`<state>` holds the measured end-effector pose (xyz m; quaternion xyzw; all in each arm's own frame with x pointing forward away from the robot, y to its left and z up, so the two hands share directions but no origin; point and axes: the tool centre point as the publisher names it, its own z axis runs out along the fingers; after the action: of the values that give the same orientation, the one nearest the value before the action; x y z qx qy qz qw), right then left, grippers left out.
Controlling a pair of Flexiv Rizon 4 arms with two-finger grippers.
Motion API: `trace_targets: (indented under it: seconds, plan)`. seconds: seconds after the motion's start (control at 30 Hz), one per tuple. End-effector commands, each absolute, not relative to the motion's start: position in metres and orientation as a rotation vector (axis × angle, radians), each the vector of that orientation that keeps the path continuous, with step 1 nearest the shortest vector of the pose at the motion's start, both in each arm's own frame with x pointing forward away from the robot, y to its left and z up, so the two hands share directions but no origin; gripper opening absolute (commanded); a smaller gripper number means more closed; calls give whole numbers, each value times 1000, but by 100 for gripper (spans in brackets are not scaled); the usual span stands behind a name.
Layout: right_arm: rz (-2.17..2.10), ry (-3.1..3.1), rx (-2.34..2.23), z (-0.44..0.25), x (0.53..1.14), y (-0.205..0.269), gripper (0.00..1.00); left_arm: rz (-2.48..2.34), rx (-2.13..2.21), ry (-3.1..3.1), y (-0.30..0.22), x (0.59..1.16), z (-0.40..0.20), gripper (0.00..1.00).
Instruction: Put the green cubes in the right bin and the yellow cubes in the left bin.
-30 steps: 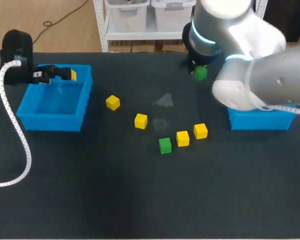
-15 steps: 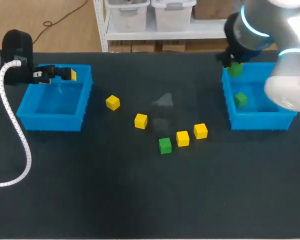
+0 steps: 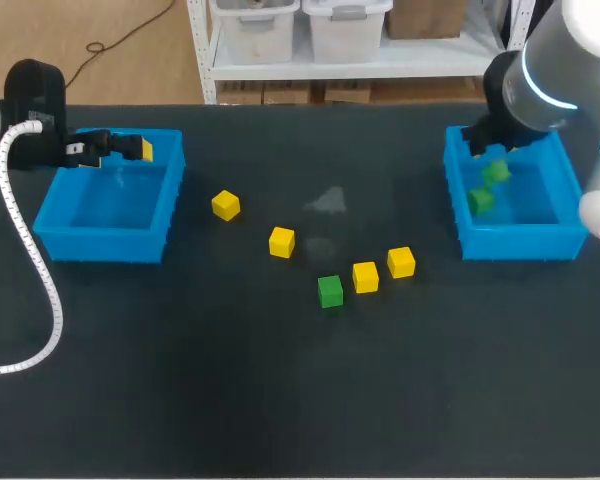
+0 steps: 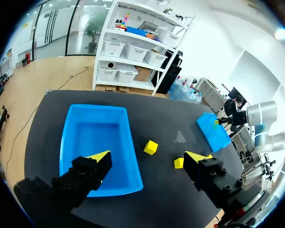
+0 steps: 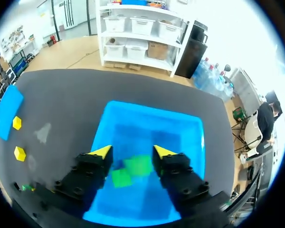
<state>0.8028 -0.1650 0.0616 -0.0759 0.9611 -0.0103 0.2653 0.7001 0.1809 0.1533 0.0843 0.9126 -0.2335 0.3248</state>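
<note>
The big black table (image 3: 180, 400) has a pale grey smudge (image 3: 328, 200) near its middle, toward the far edge.

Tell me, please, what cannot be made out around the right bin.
Head view: the right gripper's finger pads are mostly hidden.
Head and right wrist views: the upper green cube is blurred; whether it lies on the floor of the right bin is unclear.
Left wrist view: that bin's contents are too small.

Left bin (image 3: 100, 245): at 9 o'clock on the bench (image 3: 280, 400).
Right bin (image 3: 520, 243): at 3 o'clock, two cubes (image 3: 481, 201) inside.
Loose cubes (image 3: 282, 241): five between the bins, three bunched at 4 o'clock of the other two.
</note>
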Motion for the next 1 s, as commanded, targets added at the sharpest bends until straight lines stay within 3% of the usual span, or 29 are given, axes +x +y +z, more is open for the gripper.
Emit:
trace_targets:
  seconds: [0.03, 0.47, 0.67, 1.0]
  plan:
    - [-6, 2522, -222, 68, 795, -159, 100, -627, 227, 2382, 183, 700, 151, 100]
    - [193, 2414, -521, 97, 733, -68, 100, -627, 227, 2382, 183, 700, 151, 100]
    - [329, 2318, -876, 99, 704, -21, 100, -627, 227, 2382, 183, 700, 151, 100]
    - [427, 2190, -1519, 90, 691, 19, 100, -627, 227, 2382, 183, 700, 151, 100]
